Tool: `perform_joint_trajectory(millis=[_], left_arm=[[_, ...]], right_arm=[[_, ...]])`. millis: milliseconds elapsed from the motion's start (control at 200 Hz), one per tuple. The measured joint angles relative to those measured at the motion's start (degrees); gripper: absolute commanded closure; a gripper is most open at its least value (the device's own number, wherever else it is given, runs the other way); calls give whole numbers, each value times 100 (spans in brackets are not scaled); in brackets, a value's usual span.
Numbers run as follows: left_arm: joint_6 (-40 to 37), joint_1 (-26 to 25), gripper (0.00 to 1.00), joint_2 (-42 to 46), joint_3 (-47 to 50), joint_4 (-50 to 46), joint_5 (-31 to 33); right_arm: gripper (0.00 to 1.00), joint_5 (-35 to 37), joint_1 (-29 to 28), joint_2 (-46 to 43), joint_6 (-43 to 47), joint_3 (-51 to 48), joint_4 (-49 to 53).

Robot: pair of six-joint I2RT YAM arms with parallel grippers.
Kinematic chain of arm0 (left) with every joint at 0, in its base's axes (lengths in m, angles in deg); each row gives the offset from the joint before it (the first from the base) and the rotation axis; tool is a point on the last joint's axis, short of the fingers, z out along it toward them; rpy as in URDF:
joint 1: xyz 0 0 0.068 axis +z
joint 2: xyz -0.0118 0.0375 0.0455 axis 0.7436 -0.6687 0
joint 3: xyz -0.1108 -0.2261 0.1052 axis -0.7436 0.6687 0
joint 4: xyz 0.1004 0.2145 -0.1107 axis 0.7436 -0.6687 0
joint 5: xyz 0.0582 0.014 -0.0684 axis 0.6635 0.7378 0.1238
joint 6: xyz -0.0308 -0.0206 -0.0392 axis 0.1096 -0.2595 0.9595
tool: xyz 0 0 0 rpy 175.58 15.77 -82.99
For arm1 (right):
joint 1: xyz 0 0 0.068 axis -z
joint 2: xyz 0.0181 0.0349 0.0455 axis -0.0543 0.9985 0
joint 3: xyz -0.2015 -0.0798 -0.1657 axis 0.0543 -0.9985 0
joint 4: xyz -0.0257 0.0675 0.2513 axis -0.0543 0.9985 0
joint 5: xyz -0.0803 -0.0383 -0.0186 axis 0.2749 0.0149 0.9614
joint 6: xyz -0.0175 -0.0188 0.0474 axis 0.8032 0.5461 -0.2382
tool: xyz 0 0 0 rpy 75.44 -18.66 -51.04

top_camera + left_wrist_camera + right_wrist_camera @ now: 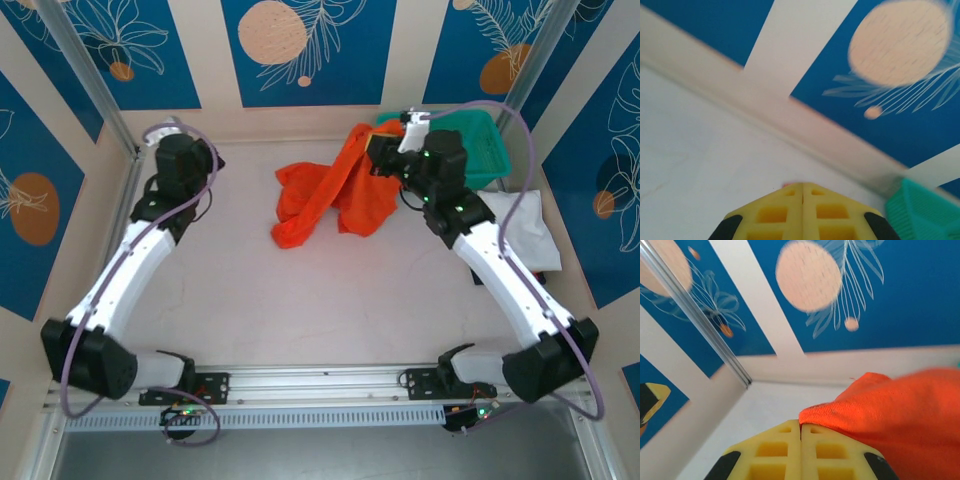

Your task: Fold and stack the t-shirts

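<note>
Left side. My left arm (130,260) reaches from its base along the left edge of the table (300,310) toward the far-left corner. In the left wrist view my left gripper (802,192) has its yellow fingers (772,215) pressed flat together with nothing between them: clenched on nothing. It points across bare tabletop toward the back wall (880,100), and a corner of the teal mesh basket (925,210) shows at the lower right of that view.

Centre. The orange-red t-shirt (330,195) lies unfolded and crumpled on the far half of the table, right of centre. Its lower-left part rests bunched on the surface. One band of cloth rises up and to the right, to my right gripper.

Right side. My right gripper (800,426) is closed, finger against finger, and a hem of the orange-red t-shirt sits right at the fingertips, with the cloth spreading off to the right of them. From above, the shirt hangs from that point, so I record this hand as grasping the shirt by an edge. How much cloth is pinched I cannot tell.

The basket stands at the far-right corner, just behind my right wrist; the raised end of the shirt is just beside its near-left rim. A white folded t-shirt (530,225) lies on the table at the right edge, nearer than the basket and partly under my right arm (500,270). It is well apart from the orange-red one.
</note>
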Motion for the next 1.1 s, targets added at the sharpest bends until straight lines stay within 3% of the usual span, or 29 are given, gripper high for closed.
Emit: perform_joint_trajectory(millis=[65, 120, 275, 355, 510, 710, 990, 1060, 1100], left_arm=[[-98, 4, 70, 280, -9, -13, -9], [-83, 9, 55, 400, 13, -28, -61], [-59, -87, 29, 439, 793, 15, -354], [76, -280, 22, 315, 1340, -15, -461], [535, -1187, 20, -162, 2087, -39, -651], [1646, -2144, 24, -1154, 2166, 269, -885], [2894, -2326, 33, -2490, 2096, 1069, -1493], [3084, -2326, 38, -2719, 2006, 1226, -1635], [3198, -2328, 47, -2833, 1945, 1320, -1700]], right_arm=[[100, 0, 31, -109, 96, 103, -7], [100, 0, 72, -87, 133, 144, -9], [100, -2, 356, 181, 57, -98, 79], [100, 0, 522, 308, -24, -315, 208], [100, 2, 835, 402, -155, -487, 400], [100, 0, 1128, 382, -319, -595, 396], [100, -26, 1213, 341, -428, -881, 402], [100, -28, 1224, 319, -444, -918, 407], [100, -33, 1237, 299, -446, -925, 409]])
